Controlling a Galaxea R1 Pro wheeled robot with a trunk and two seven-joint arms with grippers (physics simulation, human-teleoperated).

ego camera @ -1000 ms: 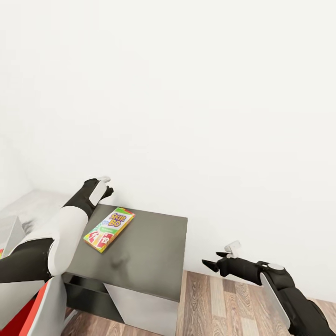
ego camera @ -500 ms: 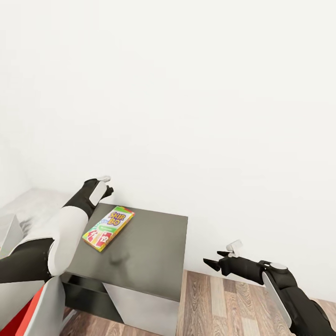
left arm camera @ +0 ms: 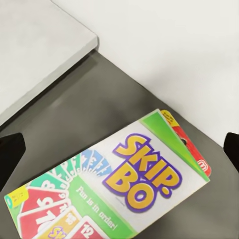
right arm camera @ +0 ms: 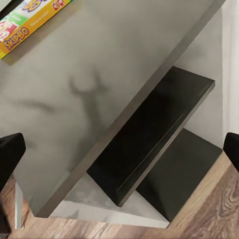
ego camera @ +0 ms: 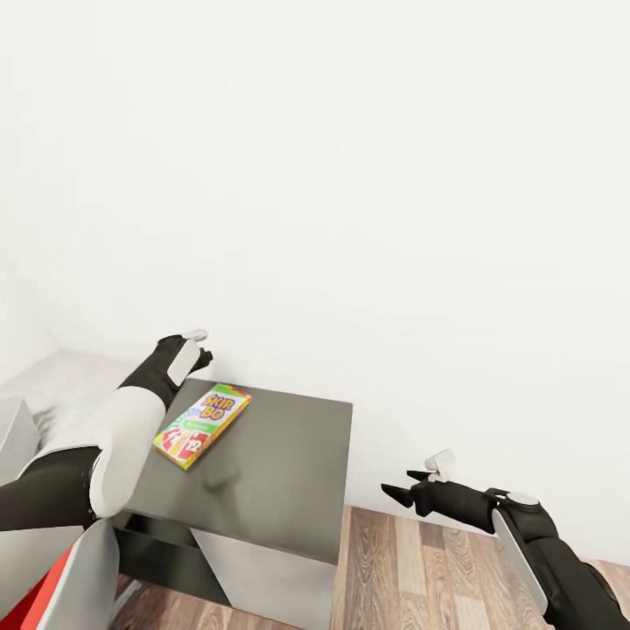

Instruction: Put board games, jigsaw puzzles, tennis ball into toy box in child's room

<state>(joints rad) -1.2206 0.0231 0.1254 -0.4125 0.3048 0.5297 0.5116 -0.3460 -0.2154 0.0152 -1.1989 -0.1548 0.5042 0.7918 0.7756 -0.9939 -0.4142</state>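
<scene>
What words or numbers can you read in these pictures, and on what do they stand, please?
"SKIP-BO": big letters on the board game lying on the dark cabinet top.
"Fun is in order!": green band below.
"12": a pictured card.
"SKIPBO": box edge, right wrist view.
Other card numbers: cut off or blurred.

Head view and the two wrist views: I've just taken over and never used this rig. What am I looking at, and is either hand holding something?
It's a simulated two-armed robot. The big picture comes from its head camera; each small one looks along a hand's two fingers. The left hand hovers open above the dark-grey cabinet top, where a Skip-Bo game box lies flat; the left wrist view shows it close between the dark fingertips. The right hand is open too, held out over the wood floor beside the cabinet. Neither hand holds anything.
</scene>
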